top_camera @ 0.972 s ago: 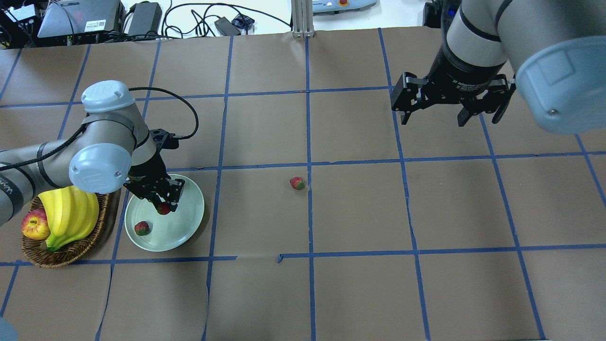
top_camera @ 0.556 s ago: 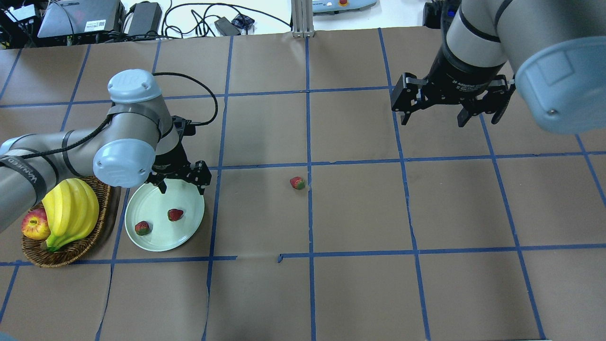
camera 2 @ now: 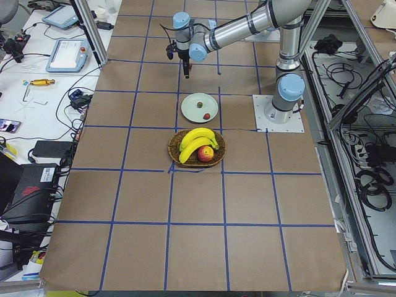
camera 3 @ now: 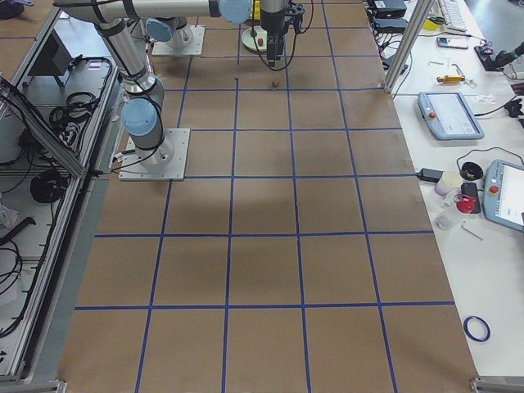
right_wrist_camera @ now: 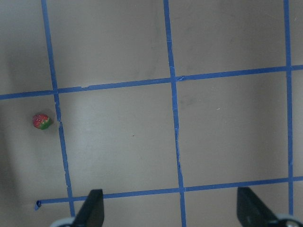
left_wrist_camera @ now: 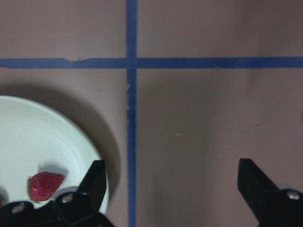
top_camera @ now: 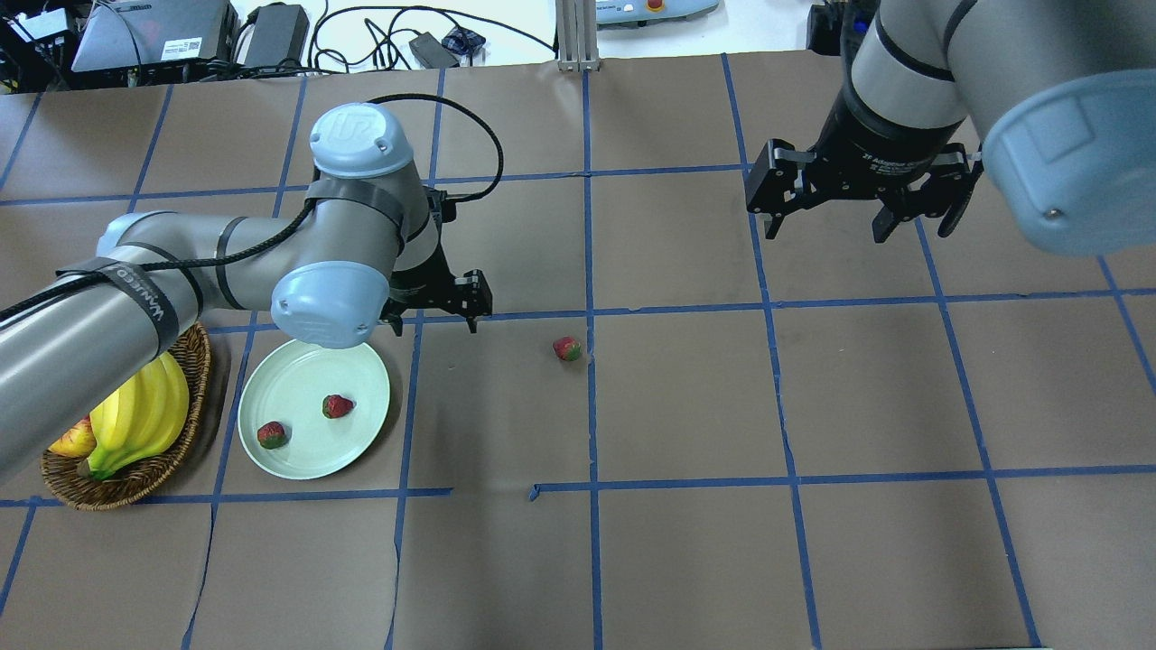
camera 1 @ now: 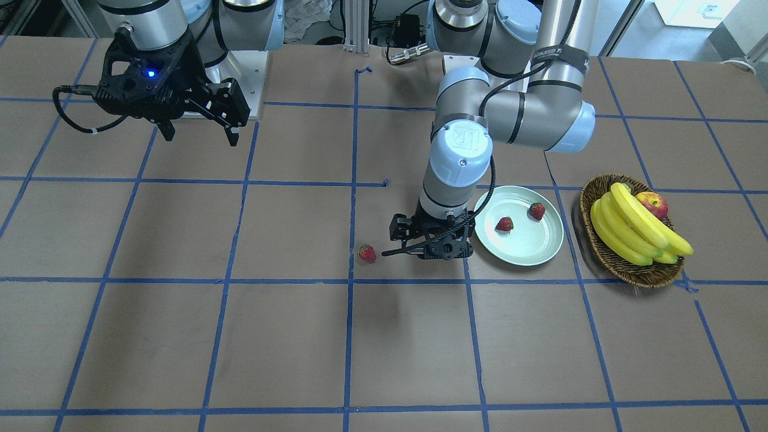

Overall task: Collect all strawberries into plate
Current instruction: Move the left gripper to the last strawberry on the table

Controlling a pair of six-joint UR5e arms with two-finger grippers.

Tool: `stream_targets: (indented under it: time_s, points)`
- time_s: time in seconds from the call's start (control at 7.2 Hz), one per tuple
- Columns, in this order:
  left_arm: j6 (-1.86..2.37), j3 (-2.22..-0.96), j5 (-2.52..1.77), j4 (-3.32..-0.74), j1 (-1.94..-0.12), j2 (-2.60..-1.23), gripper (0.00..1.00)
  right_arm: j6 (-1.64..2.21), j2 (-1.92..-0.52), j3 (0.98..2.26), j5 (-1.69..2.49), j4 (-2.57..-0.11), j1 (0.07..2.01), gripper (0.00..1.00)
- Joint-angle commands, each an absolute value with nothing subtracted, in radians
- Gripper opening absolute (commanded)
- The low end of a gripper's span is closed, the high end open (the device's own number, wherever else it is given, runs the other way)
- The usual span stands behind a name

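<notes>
The pale green plate (top_camera: 298, 384) lies at the left and holds two strawberries (top_camera: 337, 406) (top_camera: 271, 435). A third strawberry (top_camera: 567, 348) lies on the brown paper near the table's middle, beside a blue tape line. My left gripper (top_camera: 433, 323) is open and empty, above the paper just past the plate's far right rim, between the plate and the loose strawberry. The left wrist view shows the plate's rim (left_wrist_camera: 90, 142) and one strawberry (left_wrist_camera: 45, 185). My right gripper (top_camera: 856, 227) is open and empty, high at the far right. The right wrist view shows the loose strawberry (right_wrist_camera: 41, 121).
A brown wicker basket (top_camera: 126, 483) with bananas (top_camera: 135, 415) and a red apple (top_camera: 68, 442) stands left of the plate, partly under my left arm. Blue tape lines grid the brown paper. Cables and boxes lie beyond the far edge.
My left gripper let go of a strawberry onto the plate, opened, and moved right, off the plate toward the loose strawberry. The right arm has not moved.
</notes>
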State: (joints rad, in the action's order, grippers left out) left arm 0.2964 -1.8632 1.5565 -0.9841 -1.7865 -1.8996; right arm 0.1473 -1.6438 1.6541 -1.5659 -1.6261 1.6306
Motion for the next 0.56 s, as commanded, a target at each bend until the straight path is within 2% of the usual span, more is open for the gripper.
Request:
stream_targets:
  time_s: [0.0,0.14,0.42]
  points:
    - [0.457,-1.821,1.546,-0.911,-1.885,-1.985,0.96,0.147,-1.644,1.655,-1.565,-1.626,1.631,1.0]
    - [0.539,-1.78,1.545,-0.91,-1.9,-2.023,0.96,0.147,-1.643,1.655,-1.565,-1.626,1.631,1.0]
    - [0.575,-1.775,1.549,-0.899,-1.933,-2.071,0.94,0.147,-1.643,1.655,-1.566,-1.626,1.631,1.0]
